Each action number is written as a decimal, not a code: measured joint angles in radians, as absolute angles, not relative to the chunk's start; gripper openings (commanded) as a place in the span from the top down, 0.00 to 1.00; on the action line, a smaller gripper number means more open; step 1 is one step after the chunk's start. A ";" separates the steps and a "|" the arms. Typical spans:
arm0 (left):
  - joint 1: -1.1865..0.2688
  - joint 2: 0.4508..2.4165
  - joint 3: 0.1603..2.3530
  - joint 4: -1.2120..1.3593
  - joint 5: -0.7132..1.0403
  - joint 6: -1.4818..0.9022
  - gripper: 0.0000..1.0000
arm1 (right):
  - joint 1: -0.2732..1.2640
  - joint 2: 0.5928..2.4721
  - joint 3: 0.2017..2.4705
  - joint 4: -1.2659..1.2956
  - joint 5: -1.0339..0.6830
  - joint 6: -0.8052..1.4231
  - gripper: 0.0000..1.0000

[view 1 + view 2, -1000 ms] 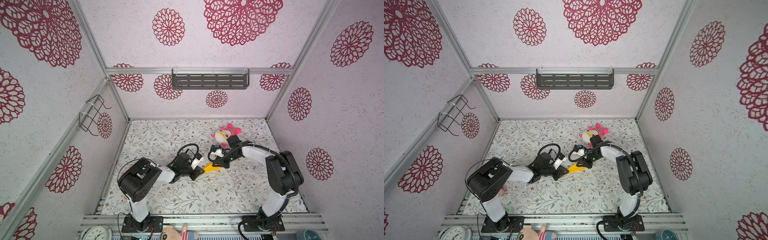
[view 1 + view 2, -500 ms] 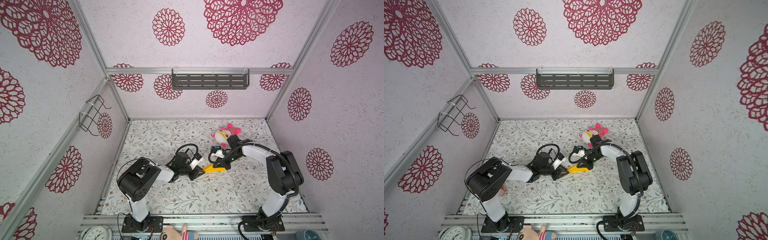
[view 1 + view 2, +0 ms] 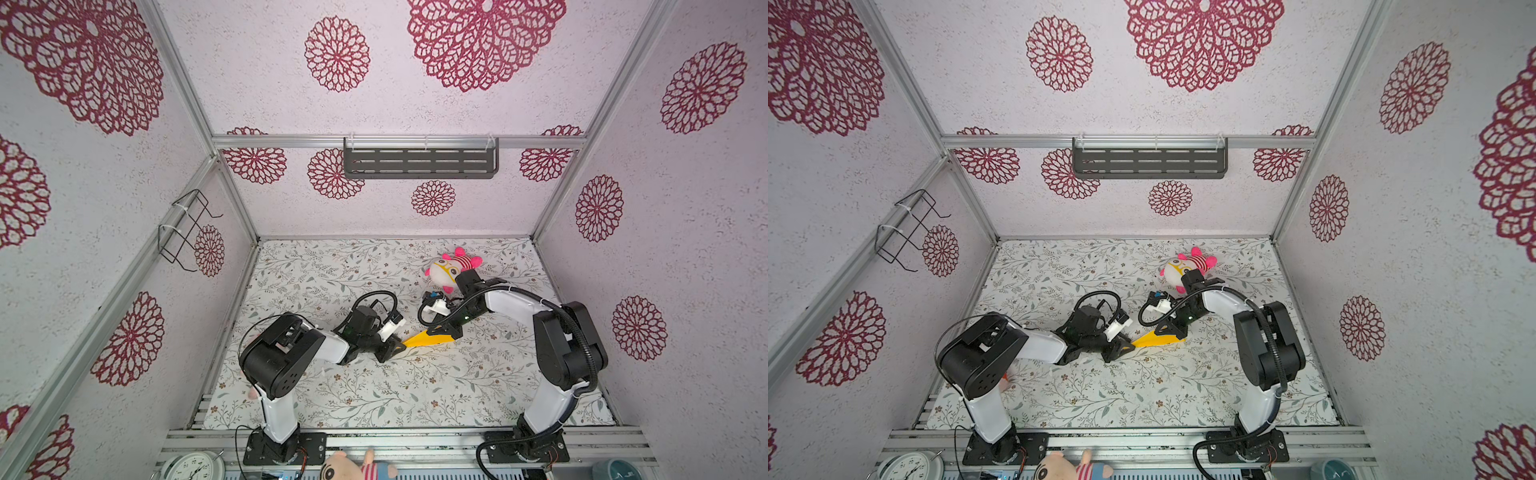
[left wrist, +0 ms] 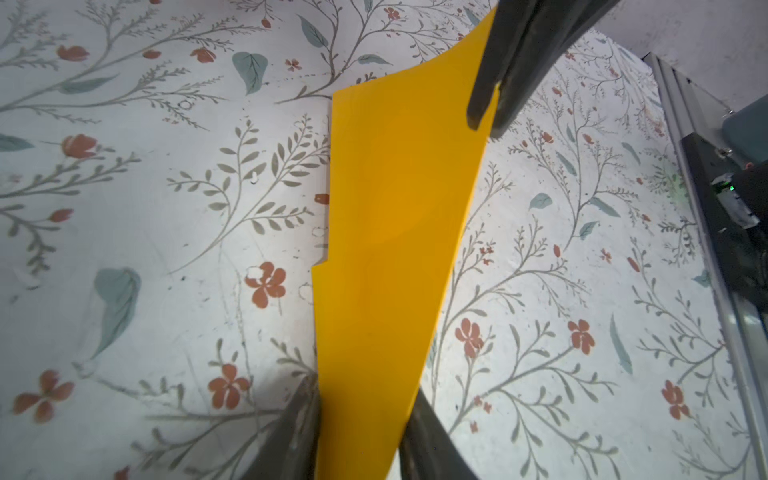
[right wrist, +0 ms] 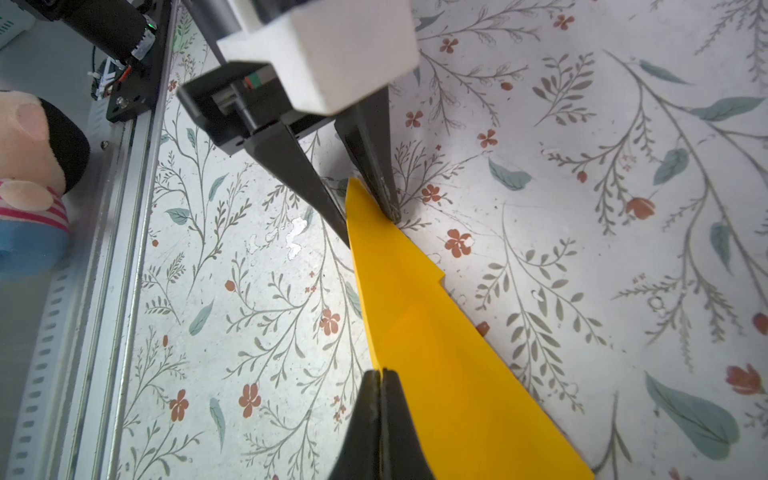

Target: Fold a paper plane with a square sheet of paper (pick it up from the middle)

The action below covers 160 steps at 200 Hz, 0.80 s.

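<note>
Shows the plane (image 3: pixel 428 340) in the lower middle of both top views, on the floral mat (image 3: pixel 374 395), with narrow tip to the left and wide end to the right. Puts the left gripper (image 3: pixel 397 347) at the tip, just left of it in the frame. Has its fingers apart: in the right wrist view, upper middle, stands astride the tip, one finger (image 5: pixel 299 178) at each edge of the paper, without pinch. Sets the right gripper (image 3: pixel 444 330) on the upper edge of the wide end. Is closed there on the plane: in the left wrist view, upper right, has the paper edge curled up between the two pressed fingers (image 4: pixel 532 41). Places the plush (image 3: pixel 449 268) higher in the frame, behind the right arm, apart from the plane.
</note>
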State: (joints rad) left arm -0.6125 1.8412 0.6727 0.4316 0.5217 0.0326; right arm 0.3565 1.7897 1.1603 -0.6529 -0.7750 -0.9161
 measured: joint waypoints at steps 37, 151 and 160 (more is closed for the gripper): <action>-0.612 1.841 0.678 0.428 0.509 0.044 0.78 | 0.350 1.790 1.160 -0.649 -0.775 -0.916 0.95; -0.612 1.841 0.710 0.422 0.546 0.029 0.74 | 0.347 1.790 1.160 -0.641 -0.775 -0.916 0.95; -0.612 1.841 0.713 0.422 0.546 0.028 0.76 | 0.347 1.790 1.160 -0.641 -0.775 -0.916 0.95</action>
State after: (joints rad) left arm -0.6125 1.8412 0.7128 0.4221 0.5461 0.0277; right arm 0.3473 1.7897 1.1603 -0.6407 -0.7746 -0.9157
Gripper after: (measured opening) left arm 0.264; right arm 0.056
